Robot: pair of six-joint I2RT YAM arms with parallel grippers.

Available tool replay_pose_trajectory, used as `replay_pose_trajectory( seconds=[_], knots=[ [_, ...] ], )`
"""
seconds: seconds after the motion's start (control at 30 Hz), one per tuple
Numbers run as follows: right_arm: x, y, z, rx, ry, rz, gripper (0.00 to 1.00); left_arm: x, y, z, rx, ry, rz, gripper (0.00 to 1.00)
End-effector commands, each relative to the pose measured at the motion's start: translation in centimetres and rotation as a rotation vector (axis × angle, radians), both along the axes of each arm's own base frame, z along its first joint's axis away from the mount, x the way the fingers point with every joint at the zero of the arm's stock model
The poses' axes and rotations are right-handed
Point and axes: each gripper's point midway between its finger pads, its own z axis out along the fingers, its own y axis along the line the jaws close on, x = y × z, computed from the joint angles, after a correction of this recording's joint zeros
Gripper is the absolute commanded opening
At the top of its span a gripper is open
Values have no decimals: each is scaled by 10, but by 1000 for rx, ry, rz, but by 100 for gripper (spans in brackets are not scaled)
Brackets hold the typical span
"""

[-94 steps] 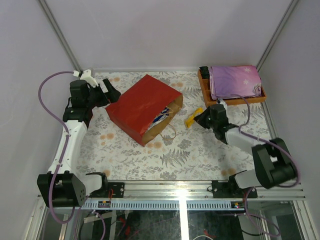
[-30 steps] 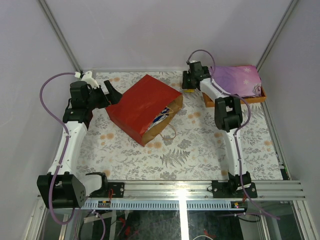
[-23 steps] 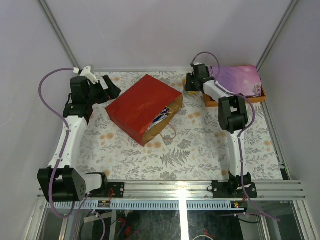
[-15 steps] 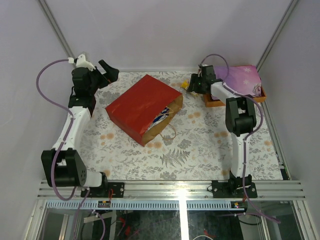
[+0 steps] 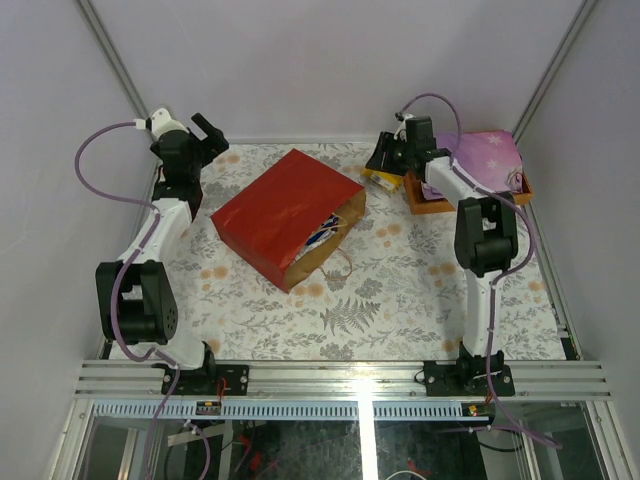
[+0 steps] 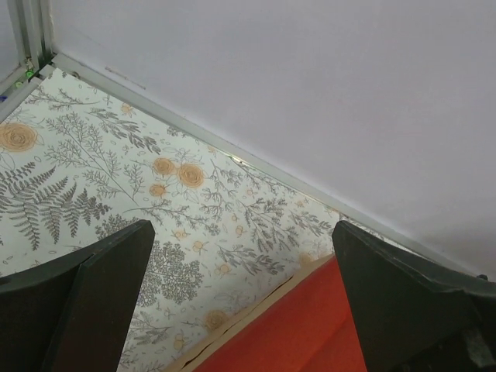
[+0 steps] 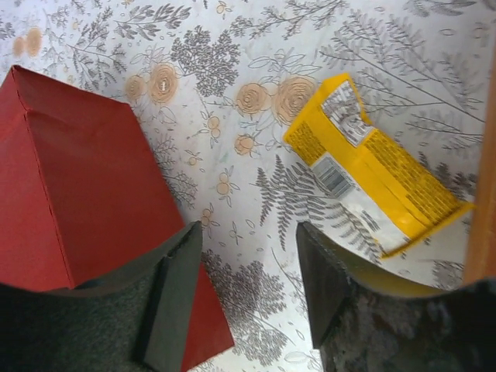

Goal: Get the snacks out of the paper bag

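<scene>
1. Paper bag (image 5: 288, 217): red, on its side on the tabletop (image 5: 400, 290); I see blue-and-white snacks (image 5: 322, 232) in its mouth.
2. Yellow packet (image 7: 372, 167): lying out, right of the bag (just beside the wooden tray (image 5: 418, 203)).
3. Left jaws: wide, empty, beyond the bag's far-left corner.
4. Right jaws: parted, empty, between bag and packet.

Red paper bag (image 5: 285, 215) is lying on its side left of the right gripper (image 7: 248, 260), blue-and-white packs (image 5: 322, 235) peeking from its mouth; yellow packet (image 7: 372, 167) is lying flat just ahead-right.
</scene>
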Motion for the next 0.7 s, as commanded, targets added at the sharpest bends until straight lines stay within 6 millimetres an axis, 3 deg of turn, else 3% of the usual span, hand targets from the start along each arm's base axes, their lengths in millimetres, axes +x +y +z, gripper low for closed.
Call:
replay_pose_trajectory(
  seconds=[0.0,0.17,0.33,0.53,0.67],
  knots=[
    [7,28,1,117,25,79,57,4,7,51,11,-164,48,100],
    [17,32,-32,83,71,57,50,-15,3,60,-101,-238,62,100],
    [30,27,-56,30,104,28,30,-36,3,71,-156,-309,70,100],
    [49,23,-73,-12,109,-8,26,-43,5,78,-148,-312,80,100],
    [59,16,-75,-23,93,-52,24,-39,4,69,-157,-311,77,100]
  ],
)
